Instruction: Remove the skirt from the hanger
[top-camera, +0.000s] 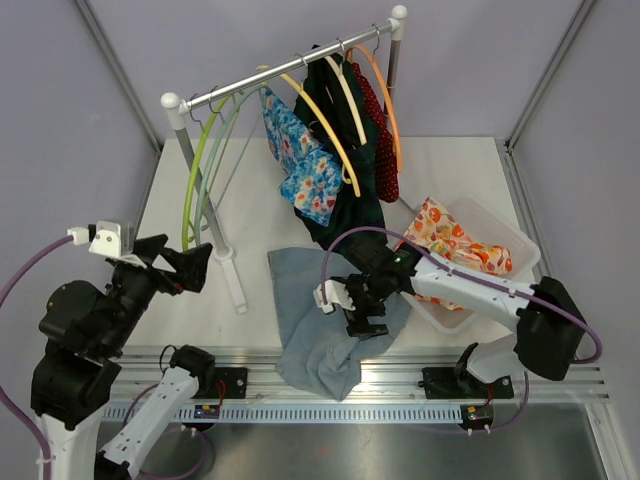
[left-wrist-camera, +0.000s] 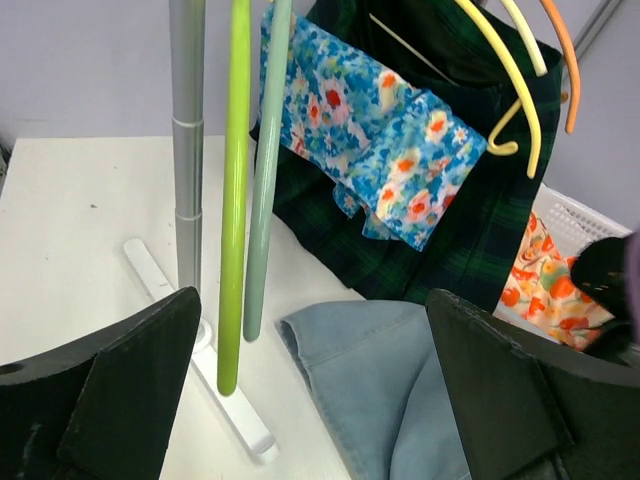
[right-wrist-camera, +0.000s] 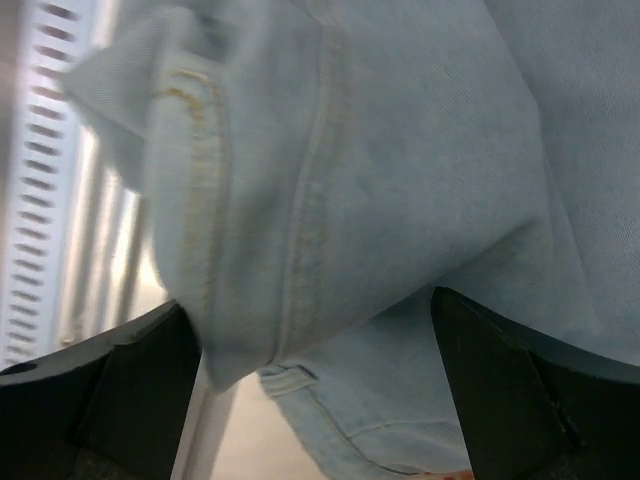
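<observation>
A light blue denim skirt (top-camera: 300, 290) lies crumpled on the table, off any hanger, its lower end hanging over the front rail. It also shows in the left wrist view (left-wrist-camera: 400, 380) and fills the right wrist view (right-wrist-camera: 400, 150). My right gripper (top-camera: 355, 308) is open just above it, jaws wide apart over the folded fabric (right-wrist-camera: 315, 400). My left gripper (top-camera: 197, 266) is open and empty, facing the rack (left-wrist-camera: 315, 400). On the rack (top-camera: 290, 70) a blue floral skirt (top-camera: 300, 165) hangs on a yellow hanger (top-camera: 325, 125), beside a dark green plaid garment (top-camera: 345, 190) and a red dotted one (top-camera: 383, 140).
Two empty hangers, lime green (top-camera: 192, 180) and grey-green (top-camera: 208, 175), hang at the rack's left end. The rack's white foot (top-camera: 232, 275) lies between my left gripper and the denim. A white bin (top-camera: 505, 240) at the right holds an orange floral cloth (top-camera: 450, 240).
</observation>
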